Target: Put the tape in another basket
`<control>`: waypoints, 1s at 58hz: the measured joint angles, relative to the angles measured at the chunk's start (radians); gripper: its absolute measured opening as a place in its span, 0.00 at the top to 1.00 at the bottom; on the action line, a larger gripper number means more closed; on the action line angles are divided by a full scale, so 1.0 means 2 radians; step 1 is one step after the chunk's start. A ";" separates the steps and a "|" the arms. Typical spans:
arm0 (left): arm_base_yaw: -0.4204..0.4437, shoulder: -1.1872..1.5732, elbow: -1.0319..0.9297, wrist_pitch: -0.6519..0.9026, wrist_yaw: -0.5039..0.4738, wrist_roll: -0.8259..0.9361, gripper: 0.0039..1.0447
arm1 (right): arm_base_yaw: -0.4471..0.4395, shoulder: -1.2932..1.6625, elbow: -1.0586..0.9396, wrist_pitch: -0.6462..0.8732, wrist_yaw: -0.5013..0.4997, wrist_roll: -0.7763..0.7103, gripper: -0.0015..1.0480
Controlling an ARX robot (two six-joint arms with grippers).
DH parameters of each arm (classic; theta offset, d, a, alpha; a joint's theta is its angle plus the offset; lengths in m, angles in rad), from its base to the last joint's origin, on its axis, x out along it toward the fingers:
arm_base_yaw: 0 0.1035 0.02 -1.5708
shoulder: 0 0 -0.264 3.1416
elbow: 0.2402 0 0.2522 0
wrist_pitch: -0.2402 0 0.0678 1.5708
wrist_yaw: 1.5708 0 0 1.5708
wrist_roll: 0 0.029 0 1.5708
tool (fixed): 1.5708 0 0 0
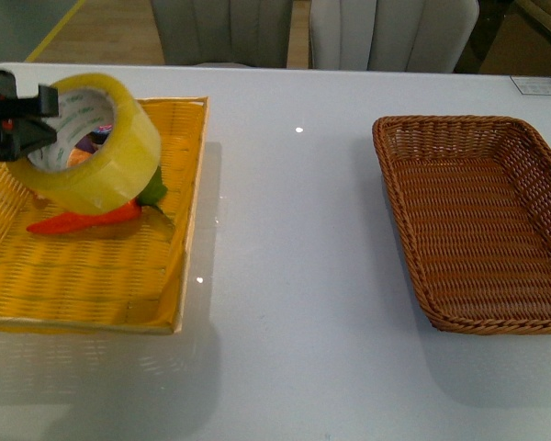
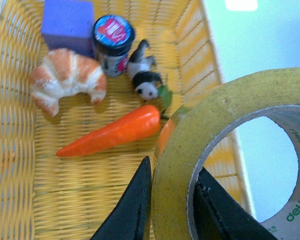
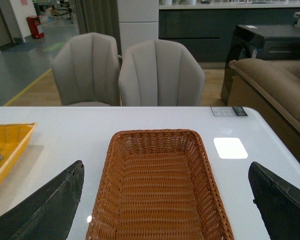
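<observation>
Tape [image 1: 96, 142] is gripped by its wall between the jaws of the left gripper [image 2: 172, 210], held above the yellow tray [image 1: 188, 230]; the basket [image 1: 399, 211] is found well apart to the right across the table [image 1: 294, 276], with the right gripper [image 3: 165, 200] spread wide facing it

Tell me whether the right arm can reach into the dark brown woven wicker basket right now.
Probably yes. The right tool hangs open just short of the dark brown woven wicker basket, facing its hollow, with nothing visible between them.
</observation>
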 joint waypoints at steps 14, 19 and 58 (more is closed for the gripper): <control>-0.122 -0.065 0.028 -0.044 -0.021 -0.038 0.85 | 0.000 0.000 0.000 0.000 0.000 0.000 0.09; -0.176 -0.069 0.049 -0.056 -0.035 -0.054 0.85 | 0.000 0.000 0.000 0.000 0.000 0.000 0.09; -0.288 -0.078 0.076 -0.078 -0.050 -0.084 0.85 | -0.048 0.154 0.090 -0.163 -0.126 0.150 0.09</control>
